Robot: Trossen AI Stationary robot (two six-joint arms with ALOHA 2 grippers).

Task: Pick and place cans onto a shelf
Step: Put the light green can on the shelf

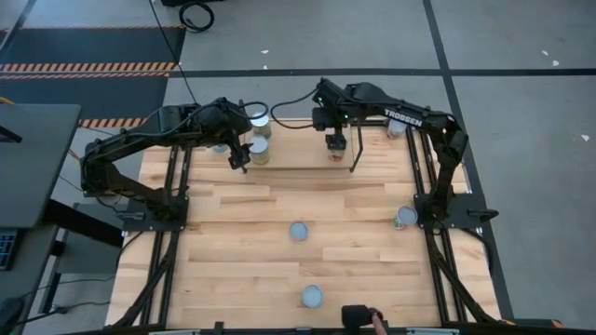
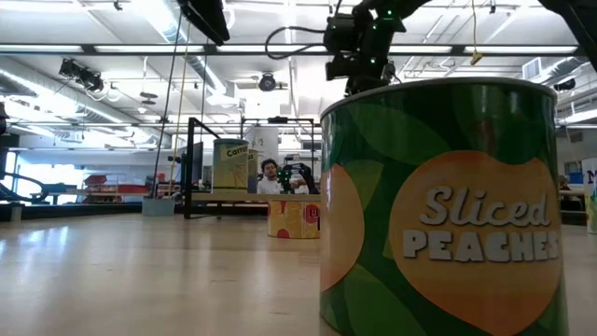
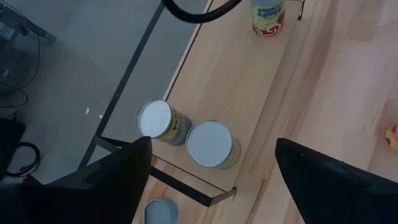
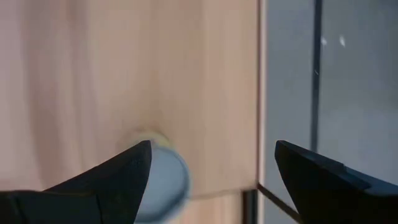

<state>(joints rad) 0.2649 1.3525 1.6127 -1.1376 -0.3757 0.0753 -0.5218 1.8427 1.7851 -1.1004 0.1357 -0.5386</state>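
The shelf (image 1: 293, 166), a black wire frame with a light board, stands at the table's far side. A white-topped can (image 3: 155, 118) and a silvery-topped can (image 3: 209, 143) stand upright on its left end. My left gripper (image 3: 211, 186) hovers open above them, touching neither. Another can (image 1: 336, 154) stands at the shelf's right end. My right gripper (image 4: 211, 180) is open above it, and the can's top (image 4: 166, 177) shows beside one finger. More cans stand on the table (image 1: 298, 230), (image 1: 312, 296), (image 1: 405, 217).
One can (image 1: 398, 127) stands far right beside the right arm, and another (image 3: 160, 211) sits off the shelf's left end. A green Sliced Peaches can (image 2: 438, 205) fills the low view. The shelf's wire end post (image 3: 186, 186) is close under my left gripper. People show in the room behind.
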